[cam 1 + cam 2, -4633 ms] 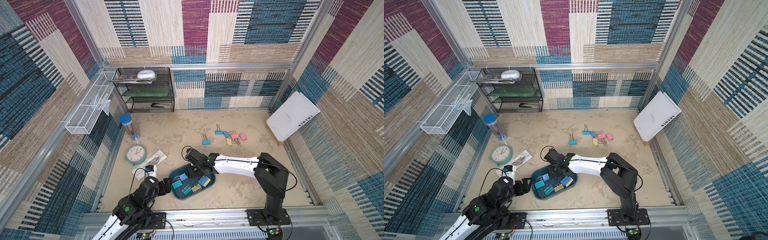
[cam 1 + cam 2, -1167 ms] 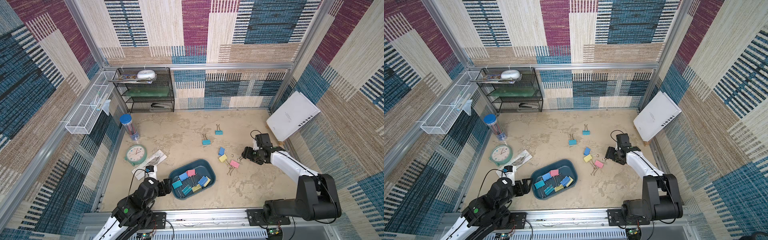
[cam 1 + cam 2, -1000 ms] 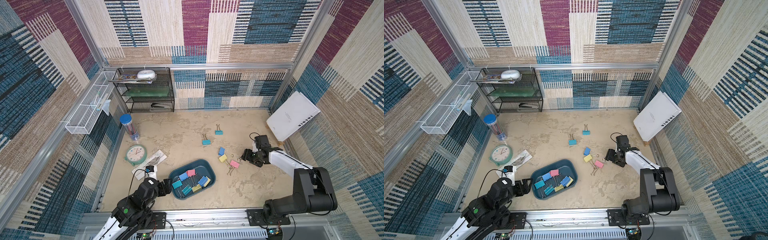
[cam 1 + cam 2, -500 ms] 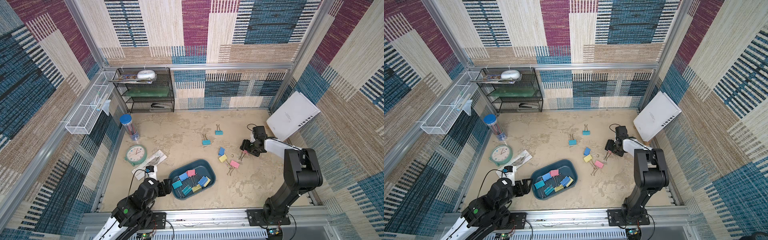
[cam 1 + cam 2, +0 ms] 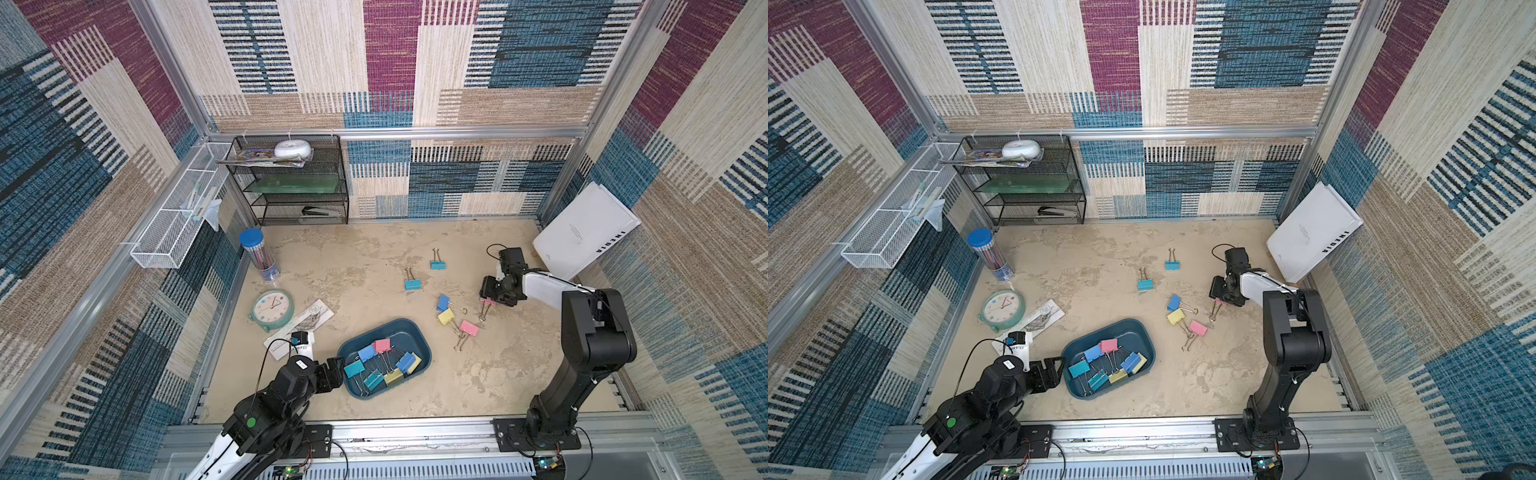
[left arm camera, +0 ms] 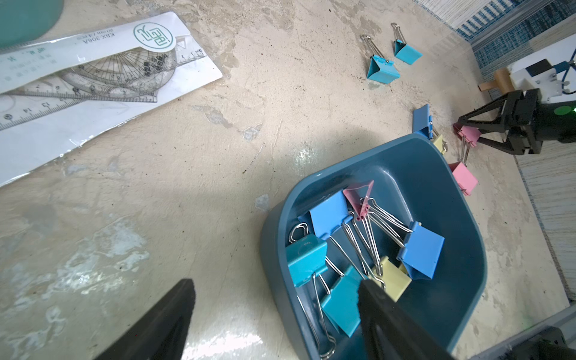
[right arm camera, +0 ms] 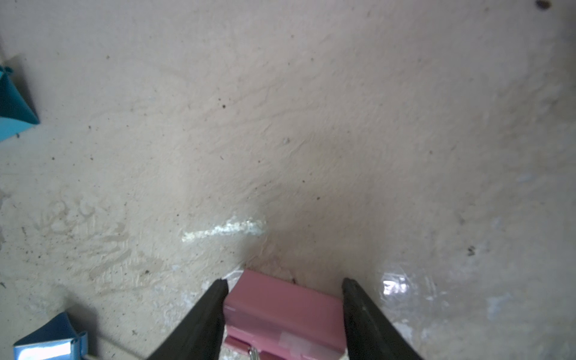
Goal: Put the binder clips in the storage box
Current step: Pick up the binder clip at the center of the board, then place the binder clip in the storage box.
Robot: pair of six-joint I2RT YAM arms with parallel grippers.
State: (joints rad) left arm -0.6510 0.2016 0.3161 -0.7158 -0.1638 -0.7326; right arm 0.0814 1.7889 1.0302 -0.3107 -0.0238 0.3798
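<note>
Right gripper [image 7: 284, 280] is low on the table [image 5: 353, 257] near the white book [image 5: 586, 232]. Its fingers are closing on both sides of a pink clip's body, with the clip not lifted yet. The body grip is likely chosen because the wire handles [image 5: 483, 309] are thin and floppy. Left gripper [image 6: 274, 282] sits at the near-left end of the storage box [image 5: 409, 334], jaws wide apart and holding nothing, one finger over the box; probably just waiting or ready to steady it. The box is front-centre with about seven binder clips [image 5: 380, 361] inside. Loose on the table are two teal clips [image 5: 412, 284], a blue clip [image 5: 443, 302], a yellow clip [image 5: 445, 317] and a second pink clip [image 5: 469, 328]. The last three lie between the first pink clip and the box, so the carry should go over them. Clock [image 5: 272, 309], ruler pack [image 5: 299, 328] and pencil tube [image 5: 257, 255] sit left, out of the way.
</note>
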